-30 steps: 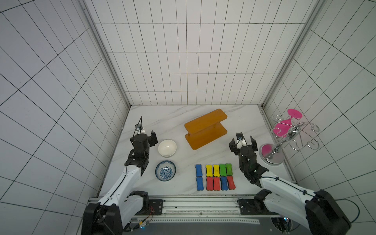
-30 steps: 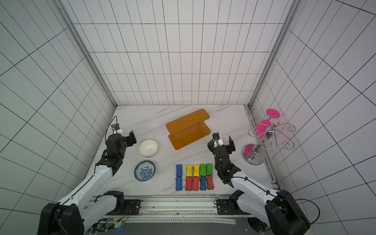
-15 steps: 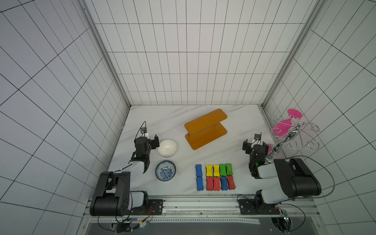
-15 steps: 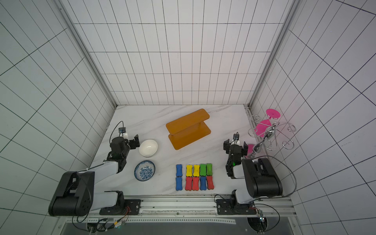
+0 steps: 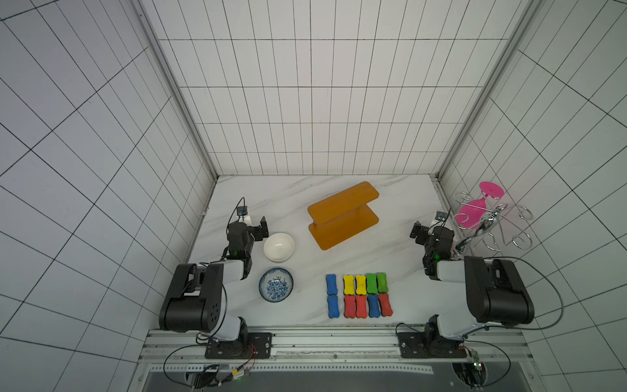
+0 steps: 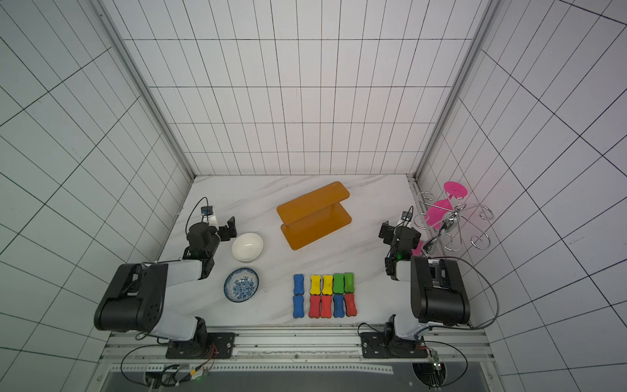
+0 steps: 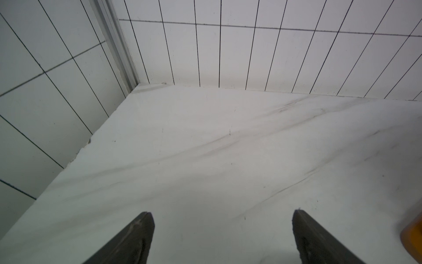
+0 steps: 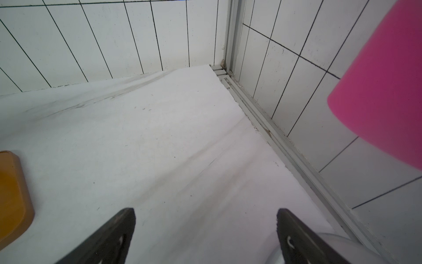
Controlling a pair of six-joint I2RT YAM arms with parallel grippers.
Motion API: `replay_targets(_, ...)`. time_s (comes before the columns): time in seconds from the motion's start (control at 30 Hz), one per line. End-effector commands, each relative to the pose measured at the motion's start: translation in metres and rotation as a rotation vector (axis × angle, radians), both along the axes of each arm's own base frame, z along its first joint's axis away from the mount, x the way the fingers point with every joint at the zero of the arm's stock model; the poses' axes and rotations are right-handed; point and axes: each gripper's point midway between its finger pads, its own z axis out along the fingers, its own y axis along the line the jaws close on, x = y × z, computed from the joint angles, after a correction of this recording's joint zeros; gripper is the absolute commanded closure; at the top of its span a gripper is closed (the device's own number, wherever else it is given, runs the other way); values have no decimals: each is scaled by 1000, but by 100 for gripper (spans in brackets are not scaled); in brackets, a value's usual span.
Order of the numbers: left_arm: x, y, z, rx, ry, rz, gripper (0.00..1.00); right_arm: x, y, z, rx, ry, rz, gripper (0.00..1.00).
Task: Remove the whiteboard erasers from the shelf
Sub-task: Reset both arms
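You can see the erasers point(image 5: 360, 284) lying in two tidy rows on the desk point(image 5: 271, 197), near its front edge and well apart from the shelf point(image 5: 342, 213), whose two boards are bare. Your left end effector point(image 7: 221, 213) and right end effector point(image 8: 205, 210) are both spread and empty, parked at the sides, likely because nothing remains to lift.

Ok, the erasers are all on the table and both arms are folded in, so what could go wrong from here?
The open right tool sits close beside the wire stand with pink discs; a swing outward could snag its hooks.
The open left tool is next to the white bowl; a sideways move may knock it.
The whiteboard erasers lie packed tight; regrasping one would likely shift neighbours.
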Motion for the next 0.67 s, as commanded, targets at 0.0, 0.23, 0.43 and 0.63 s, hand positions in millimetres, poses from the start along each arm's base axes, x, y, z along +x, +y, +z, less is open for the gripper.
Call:
replay_targets(0.0,10,12,14,-16,-62,69,2,-3,1,-2,19,11,5,1)
replay_targets(0.23,16,17,10,-42,-37,73,2,-2,2,-3,16,16,8,1)
replay_targets(0.43,16,17,9,-42,-33,72,2,9,32,-9,3,77,185,1)
replay_targets(0.63,15,16,12,-40,-45,69,2,6,27,-5,26,52,181,1)
